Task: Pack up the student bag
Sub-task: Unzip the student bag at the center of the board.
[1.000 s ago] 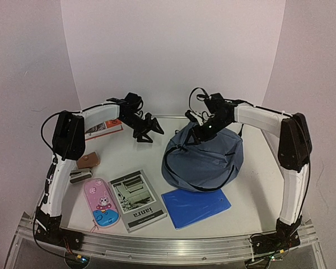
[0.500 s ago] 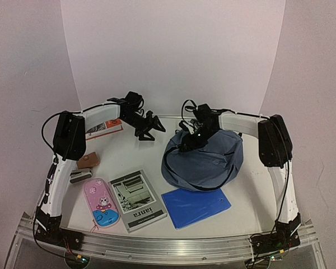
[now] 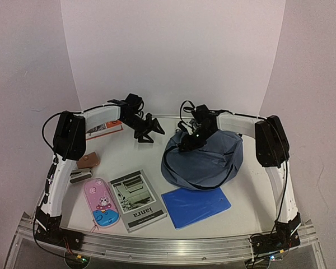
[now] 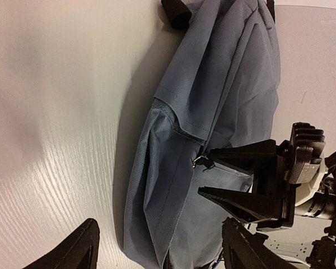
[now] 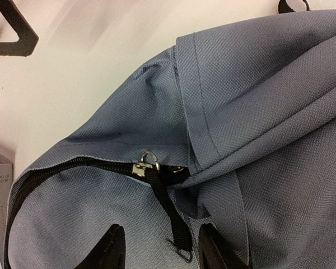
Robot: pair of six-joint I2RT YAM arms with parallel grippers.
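Note:
The slate-blue student bag (image 3: 207, 159) lies at the table's centre right, zipper shut. My right gripper (image 3: 186, 144) is open and low over the bag's top left edge. In the right wrist view the bag (image 5: 269, 95) fills most of the frame. There my gripper (image 5: 159, 235) straddles the black zipper pull strap (image 5: 171, 216), which hangs from the silver slider (image 5: 145, 165); the fingers do not touch the strap. My left gripper (image 3: 151, 131) is open and empty, left of the bag above the table. In the left wrist view my gripper (image 4: 159, 230) faces the bag (image 4: 213, 84).
A bright-blue folder (image 3: 196, 205) lies in front of the bag. A booklet (image 3: 137, 200) and a pink pencil case (image 3: 101, 203) lie at front left. A brown item (image 3: 88, 161), a small grey-black item (image 3: 80, 176) and a red-white book (image 3: 103, 128) sit along the left side.
My right gripper has moved left and down onto the bag's zipper end. The left gripper has barely moved. The bag has not shifted.

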